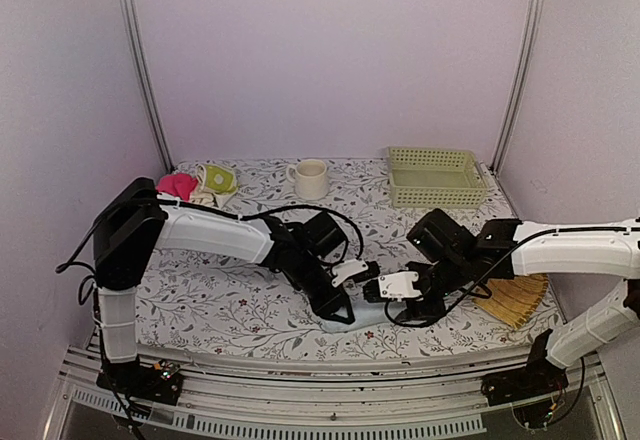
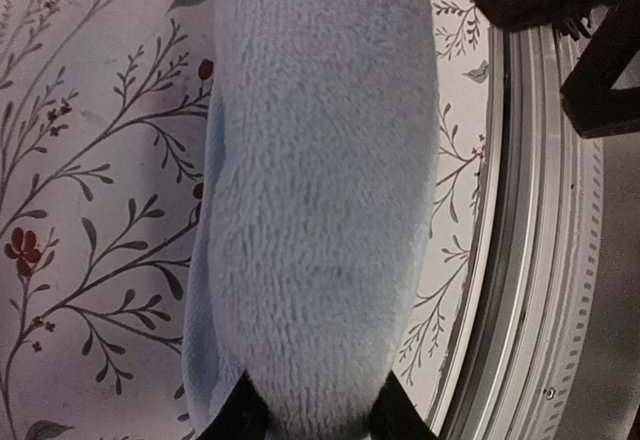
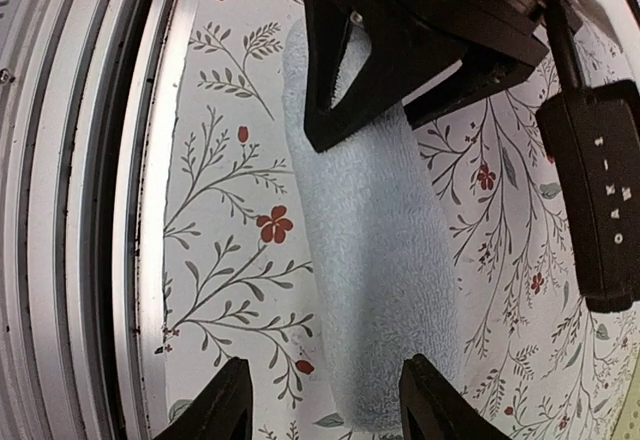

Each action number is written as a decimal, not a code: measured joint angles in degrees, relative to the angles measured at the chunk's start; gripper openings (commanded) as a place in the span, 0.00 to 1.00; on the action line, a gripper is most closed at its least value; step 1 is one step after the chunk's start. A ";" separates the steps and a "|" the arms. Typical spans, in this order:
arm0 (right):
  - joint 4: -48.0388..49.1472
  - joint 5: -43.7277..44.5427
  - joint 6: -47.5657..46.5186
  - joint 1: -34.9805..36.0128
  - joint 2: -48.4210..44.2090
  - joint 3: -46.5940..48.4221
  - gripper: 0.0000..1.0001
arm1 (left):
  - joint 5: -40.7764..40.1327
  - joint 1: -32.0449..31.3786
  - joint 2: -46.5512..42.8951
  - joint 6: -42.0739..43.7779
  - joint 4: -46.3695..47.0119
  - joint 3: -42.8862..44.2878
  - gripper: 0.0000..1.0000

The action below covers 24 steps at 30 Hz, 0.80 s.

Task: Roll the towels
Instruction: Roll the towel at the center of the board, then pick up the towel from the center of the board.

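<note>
The blue towel [image 3: 378,260] lies near the front edge of the counter [image 1: 220,300], about midway along it, wound into a thick, fairly even roll. Its terry pile looks soft and pale. One flat layer shows under the roll's side in the left wrist view.

The left tool [image 2: 315,418] pinches the roll, one dark finger on each side, and the cloth narrows between them. The right tool [image 3: 325,405] is half open over the other end of the roll; that end sits nearer one finger [image 3: 435,400], and I cannot tell whether they touch. The two tools meet close together over the towel.

The counter wears a white cloth printed with grey branches and small red flowers. A ribbed metal rail [image 1: 300,372] runs along its near edge.

A straw brush [image 1: 515,302] lies at the right edge. Along the far side, from left to right, sit a pink cloth [image 1: 178,185], the patterned towel [image 1: 217,179] bunched beside it, a cream mug [image 1: 310,178] and a green basket [image 1: 437,197].

Plain lilac walls [image 1: 330,50] enclose the counter on three sides, with metal posts [image 1: 140,60] in the back corners.
</note>
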 measured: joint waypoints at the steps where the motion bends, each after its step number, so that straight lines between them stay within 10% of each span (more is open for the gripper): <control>1: 0.98 0.83 -0.24 0.66 0.31 0.00 0.54 | 0.76 0.28 0.22 -0.02 -0.11 0.15 0.17; 15: 13.79 8.55 -3.76 3.91 11.72 0.00 0.60 | 3.06 0.94 0.83 -0.24 -0.63 0.68 0.17; 24: 18.91 10.75 -4.66 4.35 15.12 -0.66 0.22 | 3.89 1.92 0.90 0.04 -1.29 0.68 0.29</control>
